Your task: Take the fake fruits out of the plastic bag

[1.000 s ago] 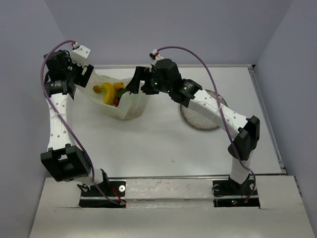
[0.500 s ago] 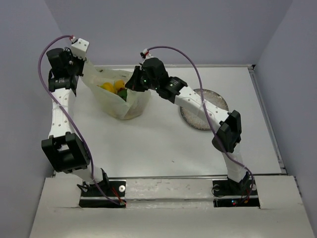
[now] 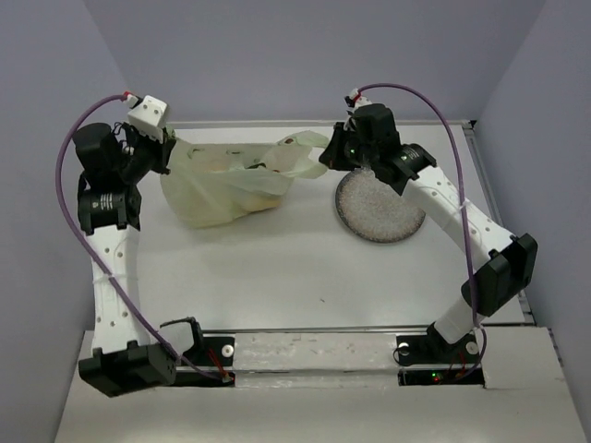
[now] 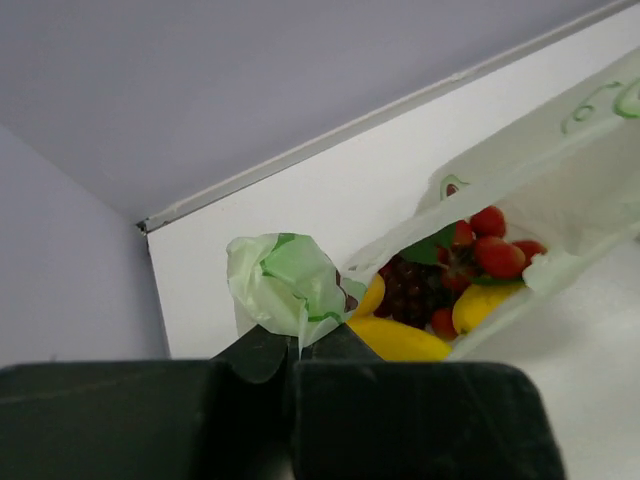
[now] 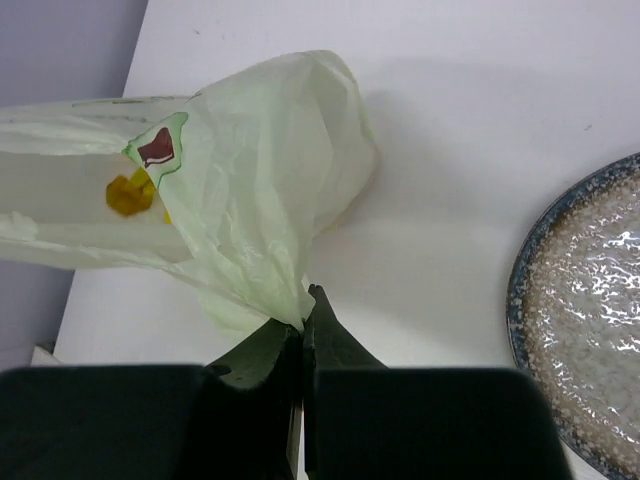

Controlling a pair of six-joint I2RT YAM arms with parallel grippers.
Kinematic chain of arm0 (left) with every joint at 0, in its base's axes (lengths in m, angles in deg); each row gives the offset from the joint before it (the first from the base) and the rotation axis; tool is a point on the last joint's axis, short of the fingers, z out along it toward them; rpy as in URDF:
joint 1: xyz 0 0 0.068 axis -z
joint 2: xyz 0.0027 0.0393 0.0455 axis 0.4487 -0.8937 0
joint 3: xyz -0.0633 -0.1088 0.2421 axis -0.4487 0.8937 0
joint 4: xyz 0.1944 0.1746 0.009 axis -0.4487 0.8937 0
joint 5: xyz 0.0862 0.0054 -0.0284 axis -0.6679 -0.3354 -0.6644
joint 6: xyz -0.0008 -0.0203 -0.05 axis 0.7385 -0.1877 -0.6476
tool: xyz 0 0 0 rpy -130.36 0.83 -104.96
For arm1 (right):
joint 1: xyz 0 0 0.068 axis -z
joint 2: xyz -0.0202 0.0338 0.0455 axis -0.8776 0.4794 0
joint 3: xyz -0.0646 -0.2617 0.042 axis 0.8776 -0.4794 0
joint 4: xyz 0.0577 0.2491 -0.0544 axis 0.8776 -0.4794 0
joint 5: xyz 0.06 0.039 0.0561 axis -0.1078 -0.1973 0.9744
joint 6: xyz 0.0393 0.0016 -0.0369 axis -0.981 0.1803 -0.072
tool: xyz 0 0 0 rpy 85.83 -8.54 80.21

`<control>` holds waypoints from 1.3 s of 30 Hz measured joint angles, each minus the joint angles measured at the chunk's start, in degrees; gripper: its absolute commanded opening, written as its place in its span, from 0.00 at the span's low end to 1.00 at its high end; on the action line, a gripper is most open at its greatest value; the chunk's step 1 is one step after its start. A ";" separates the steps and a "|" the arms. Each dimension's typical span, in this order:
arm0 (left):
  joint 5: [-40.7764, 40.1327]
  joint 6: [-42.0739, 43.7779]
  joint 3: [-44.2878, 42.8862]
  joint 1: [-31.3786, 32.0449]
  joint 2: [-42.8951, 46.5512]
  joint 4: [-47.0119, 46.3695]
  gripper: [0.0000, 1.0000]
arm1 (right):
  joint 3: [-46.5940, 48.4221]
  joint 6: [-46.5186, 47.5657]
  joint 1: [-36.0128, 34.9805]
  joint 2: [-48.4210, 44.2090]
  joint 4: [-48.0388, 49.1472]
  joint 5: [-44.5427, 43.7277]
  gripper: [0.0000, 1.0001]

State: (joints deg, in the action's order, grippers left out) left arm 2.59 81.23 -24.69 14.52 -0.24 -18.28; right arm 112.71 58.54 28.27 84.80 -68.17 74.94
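Lab test booth: white table point(image 3: 277, 268), plain grey walls point(image 3: 305, 55).

Thin crinkly translucent plastic bag point(image 3: 222, 189); glossy plastic fruits point(image 4: 470, 270); speckled glazed plate point(image 3: 380, 208).

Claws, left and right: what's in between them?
The plastic bag, stretched between the left claw and right claw, each pinching an end, as the top view shows. The fake fruits sit inside.

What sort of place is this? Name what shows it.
Probably a robotics lab test cell: a white left arm and right arm bolted to a white table, plain lilac-grey walls around it, and staged props, a thin pale green plastic bag of glossy fake fruits and a grey speckled round plate.
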 measured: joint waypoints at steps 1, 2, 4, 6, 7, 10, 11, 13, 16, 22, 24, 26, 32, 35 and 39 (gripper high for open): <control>0.52 0.44 0.44 0.66 2.14 1.27 0.00 | -0.74 0.83 0.02 -1.09 -0.63 0.07 0.01; 1.05 0.72 1.22 1.57 4.39 2.67 0.00 | -1.62 1.49 -0.11 -2.10 -1.27 0.22 0.06; 1.64 1.29 3.76 2.89 7.26 4.68 0.00 | -2.99 2.38 -0.37 -3.23 -1.95 0.46 0.40; 1.77 1.64 6.99 3.58 9.66 6.82 0.00 | -4.28 3.26 -0.50 -3.87 -3.13 0.55 0.59; 1.77 1.70 8.63 3.91 10.54 7.76 0.00 | -4.72 3.32 -0.50 -3.91 -4.22 0.42 0.64; 1.55 1.62 14.14 4.81 12.39 10.27 0.00 | -4.50 5.31 -0.52 -4.04 -9.07 -2.03 0.72; 1.49 1.42 15.72 5.01 12.83 11.58 0.00 | -3.89 5.73 -0.52 -4.04 -11.02 -2.89 0.73; 1.49 1.40 17.14 5.14 14.03 13.70 0.00 | -0.02 7.26 -0.52 -3.93 -16.57 -5.64 0.74; 2.05 2.51 17.18 5.29 17.20 16.11 0.00 | 10.25 9.86 -1.77 -3.72 -21.24 -9.92 0.74; 5.35 10.86 17.18 5.66 25.27 22.34 0.00 | 20.04 16.02 -14.78 -6.16 -17.97 -8.52 0.57; 6.71 13.35 17.18 5.70 27.06 24.04 0.00 | 19.30 16.98 -19.39 -6.21 -15.45 -4.26 0.43; 7.63 15.15 17.14 5.79 28.06 25.24 0.00 | 17.31 17.88 -22.69 -4.72 -12.15 -0.02 0.22; 7.08 16.87 16.83 5.77 27.02 26.93 0.00 | 14.08 17.94 -23.19 6.67 -7.21 8.70 0.08; 5.68 16.15 16.85 5.77 26.49 26.69 0.00 | 13.09 18.49 -23.04 13.90 -6.58 10.69 0.07; 4.42 14.56 17.18 5.77 26.45 24.83 0.00 | 12.68 19.12 -22.88 18.14 -6.49 11.43 0.05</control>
State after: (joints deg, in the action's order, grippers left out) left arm 7.00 95.79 -7.51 20.29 26.21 6.55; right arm 125.39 77.66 5.39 102.94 -74.66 86.37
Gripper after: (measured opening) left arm 0.048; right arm 0.065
